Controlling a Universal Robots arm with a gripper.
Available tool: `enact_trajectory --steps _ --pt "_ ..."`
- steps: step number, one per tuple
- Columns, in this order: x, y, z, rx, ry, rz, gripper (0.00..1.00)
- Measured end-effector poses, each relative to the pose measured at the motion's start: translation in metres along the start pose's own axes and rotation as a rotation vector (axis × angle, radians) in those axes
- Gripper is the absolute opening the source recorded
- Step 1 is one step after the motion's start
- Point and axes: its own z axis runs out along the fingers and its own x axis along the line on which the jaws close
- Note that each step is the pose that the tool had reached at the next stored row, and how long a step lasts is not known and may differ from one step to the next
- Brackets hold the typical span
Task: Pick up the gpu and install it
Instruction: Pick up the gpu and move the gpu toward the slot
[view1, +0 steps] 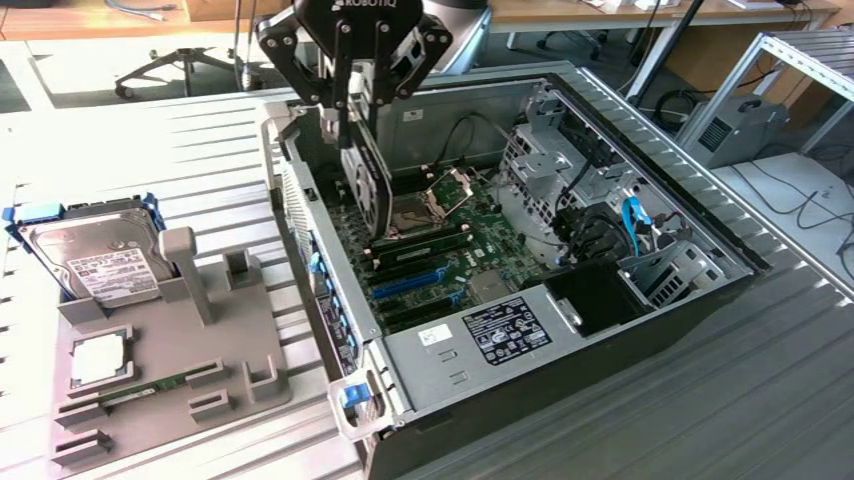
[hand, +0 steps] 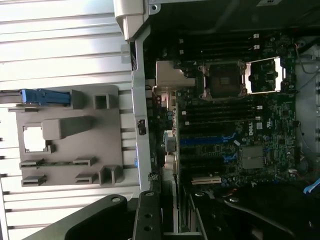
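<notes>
– The gpu (view1: 363, 180), where is it?
– It hangs upright, edge down, inside the open computer case (view1: 641, 160), over the motherboard (view1: 467, 235) near the rear wall.
– And the pincer (view1: 354, 115)?
– It is clamped on the gpu's upper edge. I cannot tell whether the card touches a slot.

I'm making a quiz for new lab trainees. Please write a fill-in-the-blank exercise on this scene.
1. The gripper holds the ___ above the open computer case.
2. The hard drive lies outside the case, on the exterior view's ___.
3. The motherboard's long coloured slots are ___.
Missing words: gpu; left; blue.
</notes>
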Motion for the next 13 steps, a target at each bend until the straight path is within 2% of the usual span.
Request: enact_trajectory --steps 13 --pt "-0.023 0.0018 0.0 0.0064 0.0068 0.0 0.27"
